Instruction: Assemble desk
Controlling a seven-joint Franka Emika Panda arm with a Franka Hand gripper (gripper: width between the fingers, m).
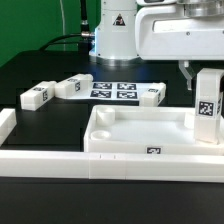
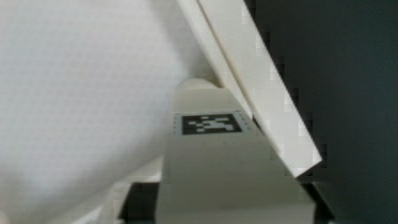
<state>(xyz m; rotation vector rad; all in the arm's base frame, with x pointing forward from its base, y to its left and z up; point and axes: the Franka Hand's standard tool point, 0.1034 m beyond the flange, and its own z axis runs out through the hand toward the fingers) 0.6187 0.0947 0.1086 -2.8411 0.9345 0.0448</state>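
White arm with rounded joints, small dark emblem, boxy white gripper, dark fingers.

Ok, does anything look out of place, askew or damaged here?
Nothing stands out. Three leg blocks lie loose on the table; the gripper holds the fourth leg block upright at the tabletop's corner on the exterior view's right.
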